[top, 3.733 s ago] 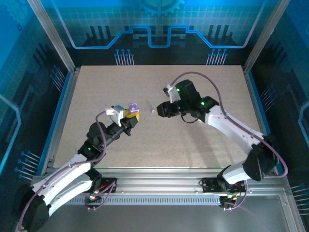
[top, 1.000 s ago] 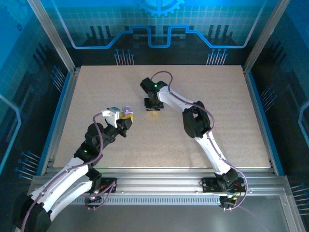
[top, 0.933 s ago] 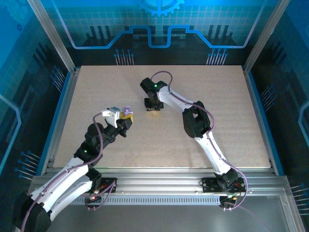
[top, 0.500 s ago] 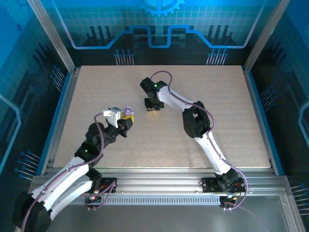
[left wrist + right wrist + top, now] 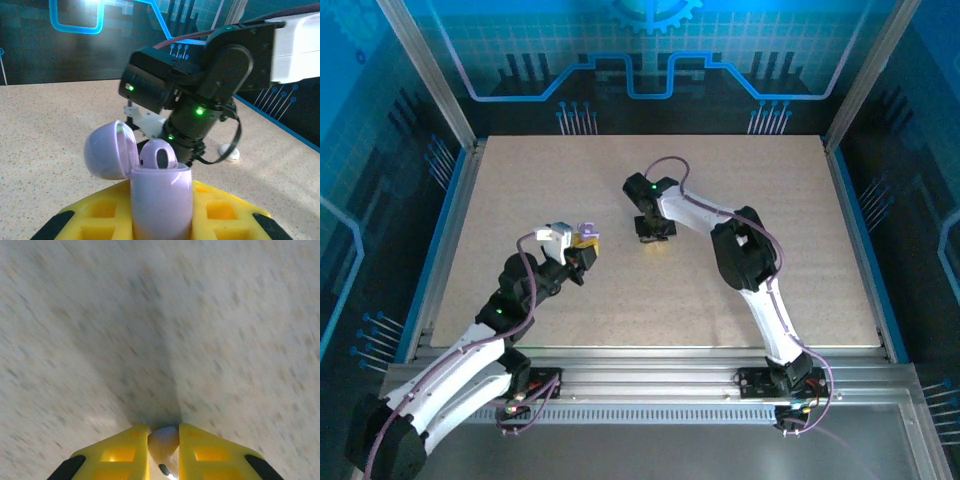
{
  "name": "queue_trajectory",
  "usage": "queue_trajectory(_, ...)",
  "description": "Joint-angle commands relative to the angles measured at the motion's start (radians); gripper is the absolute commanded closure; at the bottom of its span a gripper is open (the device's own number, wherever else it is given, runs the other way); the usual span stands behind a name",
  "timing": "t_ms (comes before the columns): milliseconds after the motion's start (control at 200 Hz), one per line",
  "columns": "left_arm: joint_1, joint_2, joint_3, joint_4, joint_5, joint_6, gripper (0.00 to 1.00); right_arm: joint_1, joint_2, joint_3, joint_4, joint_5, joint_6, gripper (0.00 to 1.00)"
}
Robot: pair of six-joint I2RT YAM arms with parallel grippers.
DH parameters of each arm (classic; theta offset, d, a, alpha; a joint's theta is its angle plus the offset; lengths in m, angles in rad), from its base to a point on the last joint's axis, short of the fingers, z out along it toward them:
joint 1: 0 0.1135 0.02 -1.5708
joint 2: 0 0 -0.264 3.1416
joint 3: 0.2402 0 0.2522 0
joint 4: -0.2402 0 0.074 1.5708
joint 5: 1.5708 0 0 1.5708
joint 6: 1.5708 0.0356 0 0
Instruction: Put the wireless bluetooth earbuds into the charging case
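Observation:
My left gripper (image 5: 584,240) is shut on the charging case (image 5: 161,200), a lilac case held upright between yellow fingers (image 5: 95,215). Its lid (image 5: 107,150) hangs open to the left. One lilac earbud (image 5: 157,154) sits in the case's top. In the top view the case (image 5: 586,228) is left of centre. My right gripper (image 5: 654,236) points down at the table, a short way right of the case. In the right wrist view its yellow fingers (image 5: 117,455) are around a pale earbud (image 5: 163,440) just above the speckled surface.
The right arm's black wrist (image 5: 195,100) looms close behind the open case. A small white rounded piece (image 5: 228,151) lies on the table (image 5: 770,200) beside it. Metal frame posts (image 5: 425,75) and blue rails (image 5: 445,235) border the table.
My right gripper has come down to the table, its fingers now closer together around the earbud. The left arm and the case have stayed put.

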Motion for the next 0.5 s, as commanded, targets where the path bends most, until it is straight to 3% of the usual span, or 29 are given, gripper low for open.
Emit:
queue_trajectory(0, 0.009, -0.003, 0.0, 0.017, 0.021, 0.009, 0.82, 0.005, -0.086, -0.102, 0.005, 0.024, 0.028, 0.82)
queue_trajectory(180, 0.009, -0.015, -0.002, 0.007, 0.02, 0.009, 0.82, 0.013, -0.111, -0.174, -0.01, 0.02, 0.028, 0.8)
queue_trajectory(495, 0.009, -0.016, -0.001, 0.004, 0.019, 0.009, 0.82, 0.011, -0.068, -0.117, -0.056, 0.011, -0.01, 0.74)
